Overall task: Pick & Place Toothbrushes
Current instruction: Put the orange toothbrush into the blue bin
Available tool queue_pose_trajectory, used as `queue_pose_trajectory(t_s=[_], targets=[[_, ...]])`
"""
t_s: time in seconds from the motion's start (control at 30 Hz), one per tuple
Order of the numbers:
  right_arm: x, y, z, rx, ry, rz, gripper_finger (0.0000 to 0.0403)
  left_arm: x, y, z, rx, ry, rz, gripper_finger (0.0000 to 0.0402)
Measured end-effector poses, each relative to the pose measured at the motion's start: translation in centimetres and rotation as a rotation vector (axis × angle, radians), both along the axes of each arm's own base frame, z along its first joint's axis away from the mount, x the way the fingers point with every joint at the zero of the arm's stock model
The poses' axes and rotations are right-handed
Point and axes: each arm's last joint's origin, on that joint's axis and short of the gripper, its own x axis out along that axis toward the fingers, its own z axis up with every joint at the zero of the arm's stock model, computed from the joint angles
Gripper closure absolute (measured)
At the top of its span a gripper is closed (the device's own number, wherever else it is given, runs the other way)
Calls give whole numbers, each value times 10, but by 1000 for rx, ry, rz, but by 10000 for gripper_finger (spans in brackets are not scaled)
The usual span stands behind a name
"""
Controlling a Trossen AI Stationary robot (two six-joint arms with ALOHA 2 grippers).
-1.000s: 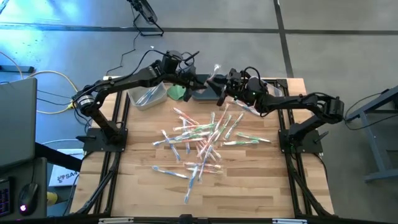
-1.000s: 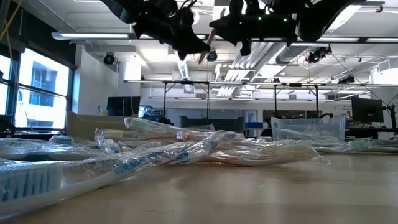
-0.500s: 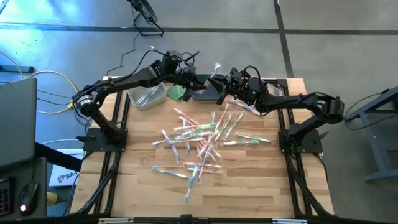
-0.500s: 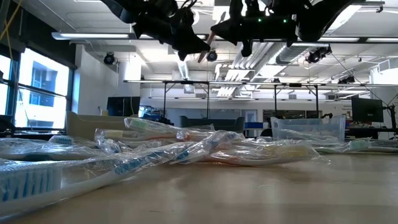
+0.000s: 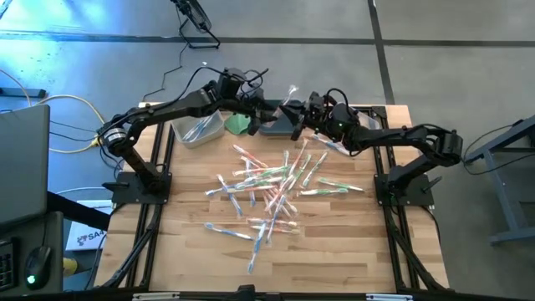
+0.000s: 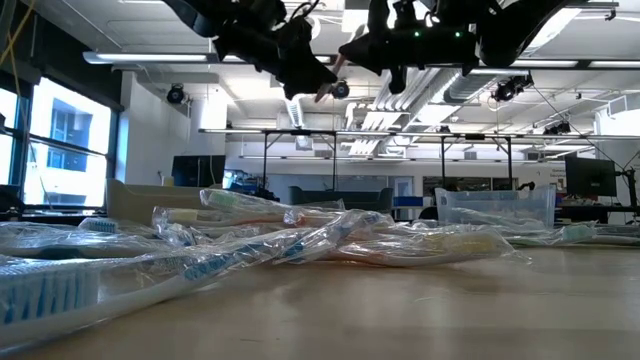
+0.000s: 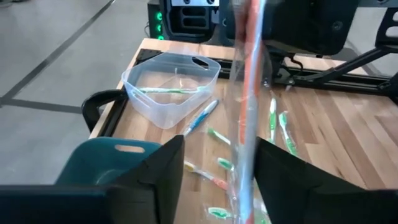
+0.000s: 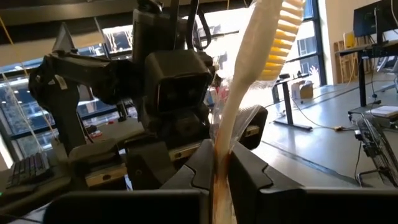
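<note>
Meeting above the counter's (image 5: pixel 334 251) far edge, the right hand (image 8: pixel 219 165) pinches an upright wrapped toothbrush (image 8: pixel 261 68) while the left hand (image 7: pixel 211 163) stands open around it, beside a clear bin (image 7: pixel 171 87), with more toothbrushes (image 5: pixel 272 191) scattered below.

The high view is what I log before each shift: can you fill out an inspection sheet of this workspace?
Surface: pale wooden table, bare near the front.
Job's things: wrapped see-through toothbrushes heaped mid-table; one orange wrapped toothbrush held aloft.
Clutter: clear plastic bin, folded green cloth, dark tray at the back edge.
Grippers: left gripper open around the orange toothbrush; right gripper shut on it.
Cables: yellow cable at far left; black cable on the floor.
Surroundings: grey floor; laptop at left.
</note>
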Motion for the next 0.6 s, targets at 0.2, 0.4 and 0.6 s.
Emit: queue_pose_trajectory(t_s=[0.2,0.4,0.6], targets=[[-2,-7,-3,13,32,-19,385,-8,4,18,14,44,17,208],[-8,-17,-5,28,66,-56,385,-32,16,33,4,164,108,227],[4,-23,14,15,278,-66,385,-52,28,40,-3,171,163,278]])
